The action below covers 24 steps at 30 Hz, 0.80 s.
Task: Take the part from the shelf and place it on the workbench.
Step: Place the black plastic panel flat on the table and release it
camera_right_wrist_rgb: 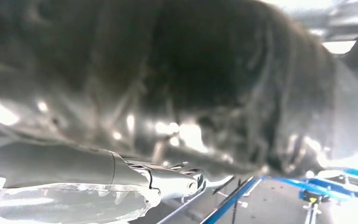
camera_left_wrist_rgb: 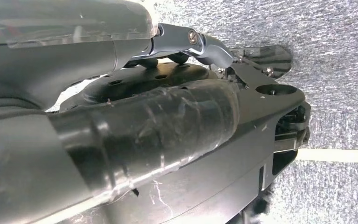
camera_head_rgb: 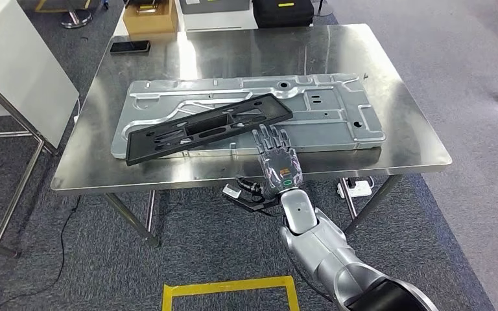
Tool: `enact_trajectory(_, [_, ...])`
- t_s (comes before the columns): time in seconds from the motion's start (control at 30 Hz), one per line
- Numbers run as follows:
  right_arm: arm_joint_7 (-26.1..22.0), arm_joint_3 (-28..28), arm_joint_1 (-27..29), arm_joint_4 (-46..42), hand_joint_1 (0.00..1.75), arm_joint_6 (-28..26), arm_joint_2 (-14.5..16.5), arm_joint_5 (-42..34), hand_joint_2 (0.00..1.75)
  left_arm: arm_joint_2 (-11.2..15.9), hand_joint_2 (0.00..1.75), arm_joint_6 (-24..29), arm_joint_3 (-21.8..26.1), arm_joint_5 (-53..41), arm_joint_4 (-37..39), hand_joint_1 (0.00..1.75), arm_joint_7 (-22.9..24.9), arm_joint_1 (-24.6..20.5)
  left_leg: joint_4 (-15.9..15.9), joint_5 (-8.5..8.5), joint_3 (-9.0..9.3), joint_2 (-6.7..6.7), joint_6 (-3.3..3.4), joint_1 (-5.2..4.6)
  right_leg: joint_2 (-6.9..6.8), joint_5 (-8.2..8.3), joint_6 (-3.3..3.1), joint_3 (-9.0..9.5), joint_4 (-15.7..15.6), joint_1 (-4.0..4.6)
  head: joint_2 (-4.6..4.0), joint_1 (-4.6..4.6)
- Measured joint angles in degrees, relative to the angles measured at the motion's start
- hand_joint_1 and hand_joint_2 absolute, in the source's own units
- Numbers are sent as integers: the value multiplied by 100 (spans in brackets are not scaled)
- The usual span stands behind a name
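The long black plastic frame part with slotted cut-outs (camera_head_rgb: 209,126) lies on the workbench, a steel-topped table (camera_head_rgb: 402,123), resting diagonally across a large grey stamped sheet-metal panel (camera_head_rgb: 337,110). Its left end reaches the near left corner of the panel and its right end points toward the far right. The right hand (camera_head_rgb: 279,159) hovers at the near edge of the table near the part's right end, fingers stretched forward and apart, holding nothing; the fingertips sit close to the part's near edge, and I cannot tell whether they touch it. The left hand (camera_left_wrist_rgb: 186,42) hangs low beside the robot's body over grey carpet; whether its fingers are apart or together cannot be told.

By my judgement the placing is done or nearly done, and the step in hand is clearing the hand away. To do it well, the hand should lift before it draws back toward the near side, so the fingers do not drag the part off the panel's raised ribs or turn it.

The part's left end lies close to the near edge of the table, so any nudge to the left or nearward risks tipping it off. There is open steel to the right of the panel and along the far side, where a dark phone-like slab (camera_head_rgb: 130,46) lies at the far left corner. Under the near edge hang cables and a white power strip (camera_head_rgb: 355,188).
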Motion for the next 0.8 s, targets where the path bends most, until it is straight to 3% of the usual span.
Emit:
enact_trajectory(0.07, [-21, -27, 12, -5, 0, 1, -3, -22, 0, 22, 0, 13, -46, 76, -1, 0, -33, 1, -43, 103, -7, -8, -60, 2, -6, 85, -42, -28, -75, -9, 0, 8])
enact_trajectory(0.1, [-34, -43, 23, -3, 0, 1, -5, -33, 0, 34, 0, 17, -71, 116, -2, 0, -52, -1, -23, 65, -36, -14, -91, -2, -21, 155, -72, -72, -100, -27, 0, 11])
enact_trajectory(0.17, [-73, -72, 44, -1, 0, -1, -5, -70, 0, 50, 0, 25, -126, 185, -7, 0, -83, -12, 282, -355, -148, -28, -143, -13, -52, 327, -136, -214, -155, -66, 0, -3])
enact_trajectory(0.23, [-177, -114, 66, 0, 0, -1, -6, -201, 0, 65, 0, 43, -175, 273, -11, 0, -121, -25, 952, -990, -260, -26, -184, -13, -63, 492, -166, -412, -155, -52, 0, -15])
enact_trajectory(0.27, [-277, -149, 91, 1, 0, -1, -7, -338, 0, 71, 0, 57, -195, 327, -12, 0, -146, -29, 1285, -1155, -270, -26, -197, -13, -63, 571, -161, -516, -151, -44, 0, -15])
enact_trajectory(0.3, [-438, -209, 129, 5, 0, 2, -7, -568, 0, 81, 0, 76, -224, 403, -13, 0, -176, -29, 1518, -1180, -231, -26, -205, -12, -65, 649, -151, -624, -144, -38, 0, -14])
enact_trajectory(0.33, [-636, -288, 175, 13, 0, 7, -7, -852, 0, 91, 0, 94, -256, 488, -14, 0, -204, -27, 1595, -1078, -136, -26, -211, -9, -69, 720, -139, -727, -134, -35, 0, -14])
enact_trajectory(0.4, [-1148, -538, 276, 30, 0, 62, -1, -1623, 0, 129, 0, 135, -338, 701, -33, 0, -257, 1, 1207, -771, 291, -25, -232, 16, -72, 849, -106, -923, -95, -35, 0, -15])
enact_trajectory(0.47, [-1590, -849, 369, 34, 0, 188, 8, -2374, 0, 176, 0, 206, -424, 922, -94, 0, -313, 58, 376, -821, 886, -44, -223, 44, -60, 957, -59, -1075, -25, -12, 0, -13])
enact_trajectory(0.5, [-1740, -979, 416, 32, 0, 277, 8, -2660, 0, 194, 0, 257, -468, 1027, -133, 0, -349, 87, 74, -920, 1069, -54, -192, 47, -55, 1008, -37, -1108, -4, 2, 0, -9])
enact_trajectory(0.53, [-1883, -1101, 476, 29, 0, 389, 5, -2953, 0, 214, 0, 318, -521, 1141, -176, 0, -391, 111, -116, -1001, 1168, -64, -146, 39, -51, 1065, -14, -1128, 1, 19, 0, -6])
enact_trajectory(0.6, [-2121, -1286, 635, 22, 0, 637, -18, -3497, 0, 245, 0, 455, -646, 1381, -267, 0, -480, 134, -141, -938, 1101, -44, -40, 38, -41, 1133, 33, -1151, -2, 22, 0, -1])
enact_trajectory(0.63, [-2231, -1384, 732, 19, 0, 764, -36, -3779, 0, 264, 0, 528, -714, 1497, -321, 0, -527, 137, -138, -877, 1048, -27, 13, 43, -30, 1036, 65, -1190, 62, 16, 0, -1])
enact_trajectory(0.67, [-2343, -1498, 835, 16, 0, 871, -68, -4065, 0, 285, 0, 603, -778, 1611, -382, 0, -578, 140, -142, -806, 986, -10, 65, 53, -20, 825, 99, -1253, 222, 5, 0, 1])
enact_trajectory(0.73, [-2577, -1775, 1050, 7, 0, 1017, -148, -4600, 0, 330, 0, 742, -875, 1823, -511, 0, -693, 151, -136, -661, 822, 3, 134, 55, -10, 198, 154, -1431, 866, -13, 0, 1])
enact_trajectory(0.77, [-2693, -1912, 1161, 3, 0, 1038, -195, -4831, 0, 352, 0, 790, -910, 1917, -567, 0, -751, 156, -131, -587, 730, 2, 148, 50, -10, -24, 167, -1506, 1246, -15, 0, 1])
enact_trajectory(0.8, [-2828, -2046, 1277, -1, 0, 1024, -245, -5059, 0, 366, 0, 815, -938, 2006, -605, 0, -811, 160, -125, -515, 630, 1, 152, 42, -9, -110, 169, -1532, 1544, -15, 0, 1])
